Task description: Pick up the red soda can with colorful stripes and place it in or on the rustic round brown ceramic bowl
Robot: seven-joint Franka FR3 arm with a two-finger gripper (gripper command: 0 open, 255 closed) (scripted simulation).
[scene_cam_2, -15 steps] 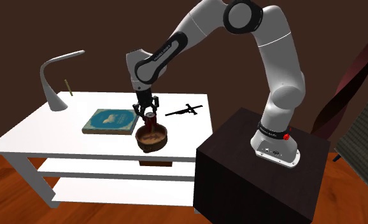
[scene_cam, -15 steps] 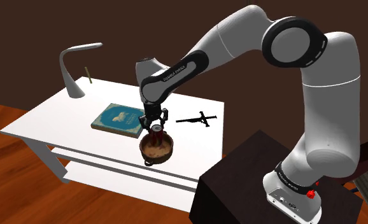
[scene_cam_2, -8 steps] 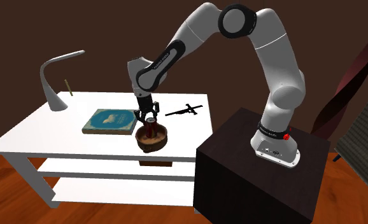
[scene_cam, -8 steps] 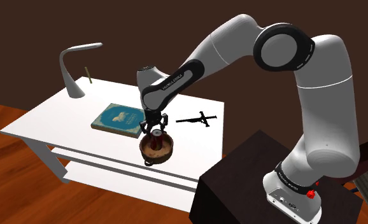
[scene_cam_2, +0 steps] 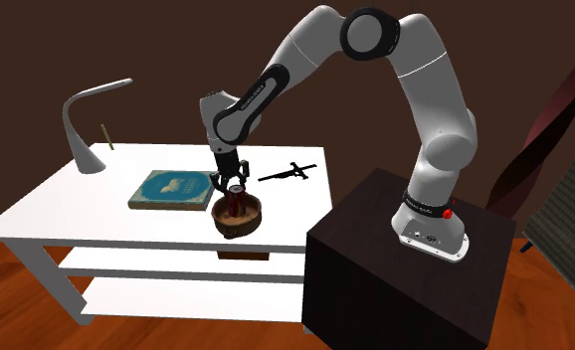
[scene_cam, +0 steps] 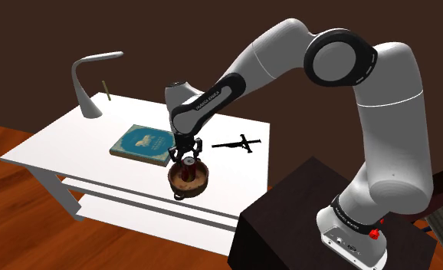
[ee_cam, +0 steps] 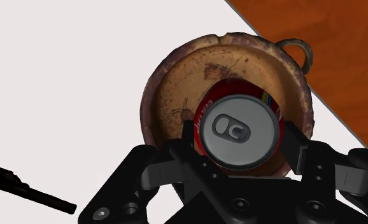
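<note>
At the shoulder view's far left, a white desk lamp (scene_cam: 93,110) stood on the far corner of the white table (scene_cam: 67,139), with a thin stick (scene_cam: 105,89), possibly a pencil, just beside it. Right of these, nearer the middle of the tabletop, a teal book (scene_cam: 143,143) lay flat.

Just right of the book, close to the table's near edge, sat the round brown bowl (ee_cam: 176,79), mottled inside and with a small ring handle on its rim. The red soda can (ee_cam: 240,129) stood upright inside it, silver lid up, with a sliver of coloured stripe showing along its side. The black gripper (scene_cam: 186,159) hung straight down over the bowl, and its fingers (ee_cam: 188,137) pinched the can from opposite sides, just below the lid.

Farther right and farther back, a black cross-shaped object (scene_cam: 241,143) lay flat on the table, apart from the bowl. At the right, off the table, the dark box stand (scene_cam: 289,222) carried the white arm (scene_cam: 373,115), which arched up and back down to the left. A wooden floor (scene_cam_2: 156,333) showed beneath the table.
</note>
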